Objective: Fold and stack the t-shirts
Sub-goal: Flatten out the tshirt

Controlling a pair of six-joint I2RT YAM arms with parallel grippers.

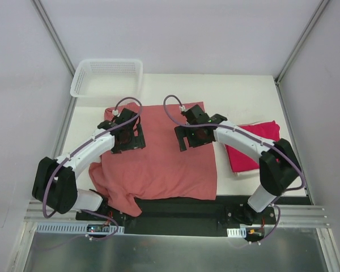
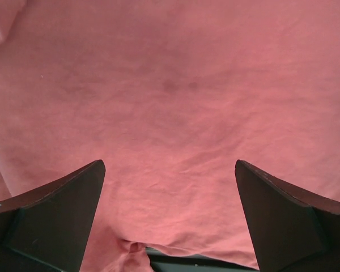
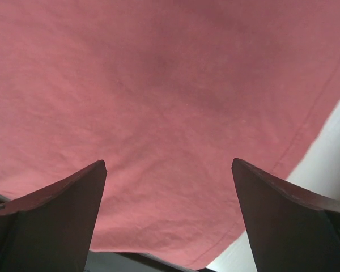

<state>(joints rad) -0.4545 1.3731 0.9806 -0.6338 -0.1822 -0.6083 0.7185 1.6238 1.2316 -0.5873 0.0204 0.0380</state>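
A dusty salmon-pink t-shirt [image 1: 158,164] lies spread over the middle of the table, its near left corner bunched over the black base plate. Both grippers hover just above it with nothing between their fingers. My left gripper [image 1: 128,137] is open over the shirt's left part; in the left wrist view the left gripper [image 2: 170,164] shows only pink cloth [image 2: 175,102] between its fingers. My right gripper [image 1: 193,135] is open over the shirt's upper right part, with the right gripper [image 3: 169,163] near the hemmed edge of the shirt [image 3: 158,96]. A crimson-magenta t-shirt [image 1: 250,145] lies folded at the right.
A white mesh basket [image 1: 107,76] stands at the back left, just beyond the pink shirt's far corner. The black base plate [image 1: 181,208] runs along the near edge. Bare white table [image 1: 238,93] shows behind the folded crimson shirt and in the right wrist view's corner [image 3: 334,170].
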